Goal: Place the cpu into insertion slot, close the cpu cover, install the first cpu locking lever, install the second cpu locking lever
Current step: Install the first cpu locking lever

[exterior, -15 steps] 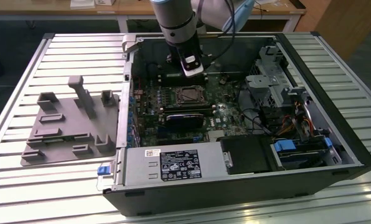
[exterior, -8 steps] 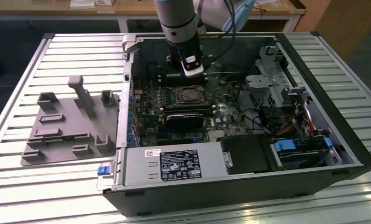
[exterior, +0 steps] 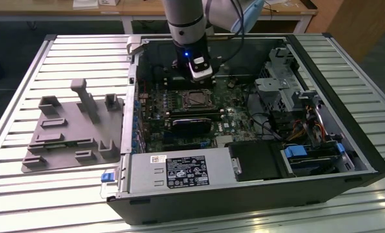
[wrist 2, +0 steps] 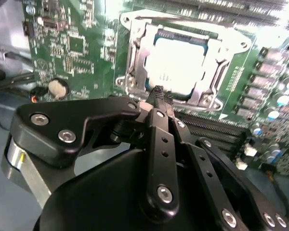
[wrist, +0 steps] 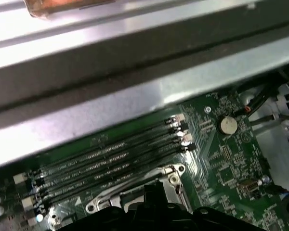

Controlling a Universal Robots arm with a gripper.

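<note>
Gripper [wrist 2: 161, 96], fingers pinched narrow and empty, sits just beside one edge of the cover [wrist 2: 135, 57], which lies flat over the cpu [wrist 2: 180, 62]

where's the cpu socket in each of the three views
Exterior view: the cpu socket sits mid-board inside the open case.
Second wrist view: the cpu socket lies just beyond the gripper.
First wrist view: the socket's metal corner shows beside the memory slots.
Shared landmark: the memory slots, running alongside it in both wrist views.
</note>
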